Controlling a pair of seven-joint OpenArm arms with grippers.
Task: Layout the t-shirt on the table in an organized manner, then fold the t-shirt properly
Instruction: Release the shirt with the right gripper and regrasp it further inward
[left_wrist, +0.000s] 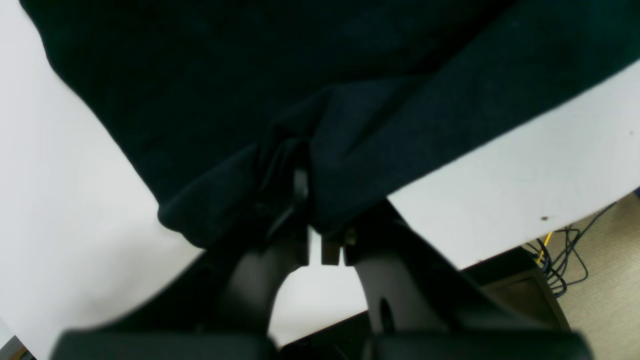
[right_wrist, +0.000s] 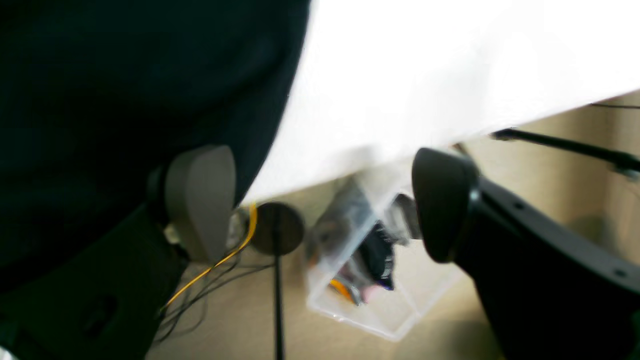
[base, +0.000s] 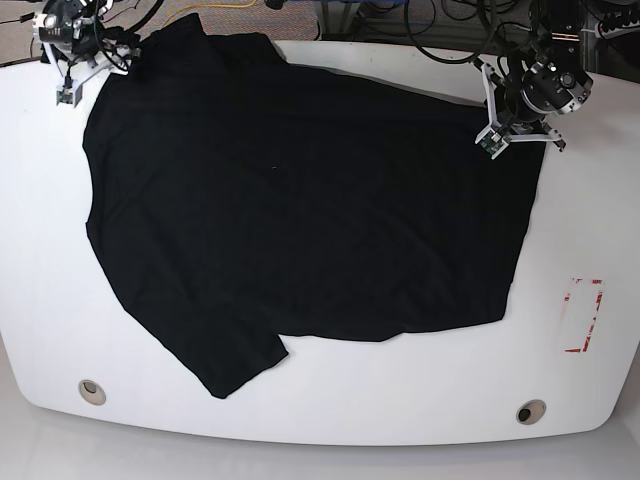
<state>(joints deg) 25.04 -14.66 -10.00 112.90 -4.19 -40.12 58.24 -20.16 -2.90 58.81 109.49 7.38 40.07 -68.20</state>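
Observation:
The black t-shirt (base: 300, 200) lies spread over most of the white table (base: 400, 400), with one sleeve pointing to the front left. My left gripper (base: 503, 135) is at the shirt's back right corner. In the left wrist view my left gripper (left_wrist: 305, 200) is shut on a bunched fold of the t-shirt (left_wrist: 200, 75), well above the table (left_wrist: 525, 165). My right gripper (base: 90, 70) is at the shirt's back left corner. In the right wrist view my right gripper (right_wrist: 320, 205) is open over the table's edge (right_wrist: 425, 75), with one finger (right_wrist: 200, 200) beside the t-shirt (right_wrist: 125, 75).
A red-and-white tape rectangle (base: 583, 315) is at the right. Two round holes (base: 91, 390) (base: 529, 411) sit near the front edge. Cables (base: 420, 30) hang behind the table. A clear plastic box (right_wrist: 365, 270) stands on the floor below the edge.

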